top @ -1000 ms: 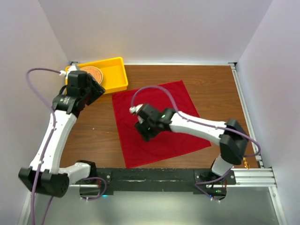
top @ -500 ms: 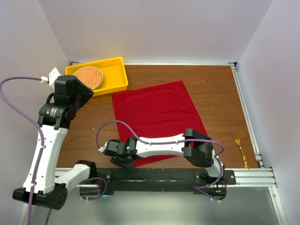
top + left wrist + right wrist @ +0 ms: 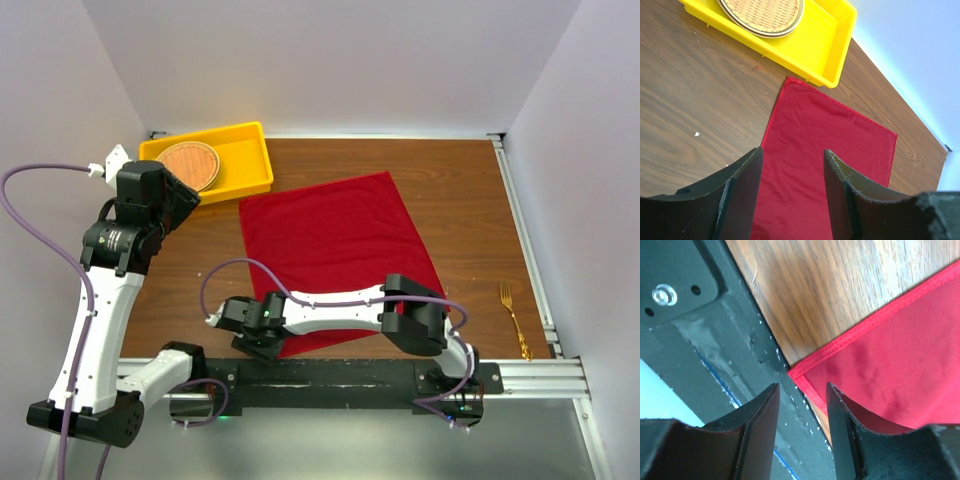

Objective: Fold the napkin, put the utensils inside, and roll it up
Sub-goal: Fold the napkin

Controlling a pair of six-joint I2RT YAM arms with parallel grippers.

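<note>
While both claws stand empty, the entries run as follows.

Left claw (image 3: 792, 152): fingers wide apart, holding nothing, poised above the brown wooden desk (image 3: 450, 190). A bright red square cloth napkin (image 3: 830, 150) lies flat beneath and ahead of it. A yellow plastic tray (image 3: 835, 60) carrying a round woven mat (image 3: 762, 15) sits farther ahead.

Right claw (image 3: 802, 386): fingers moderately apart, gripping nothing. The napkin's near corner lies just beyond the fingertips, beside the black base rail (image 3: 715, 340).

Slender gold metal fork (image 3: 514, 318): on the desk, off the napkin, well apart from the right claw.

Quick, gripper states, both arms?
Left gripper: open, holding nothing.
Right gripper: open at the bright red cloth napkin's near corner, nothing gripped.
</note>
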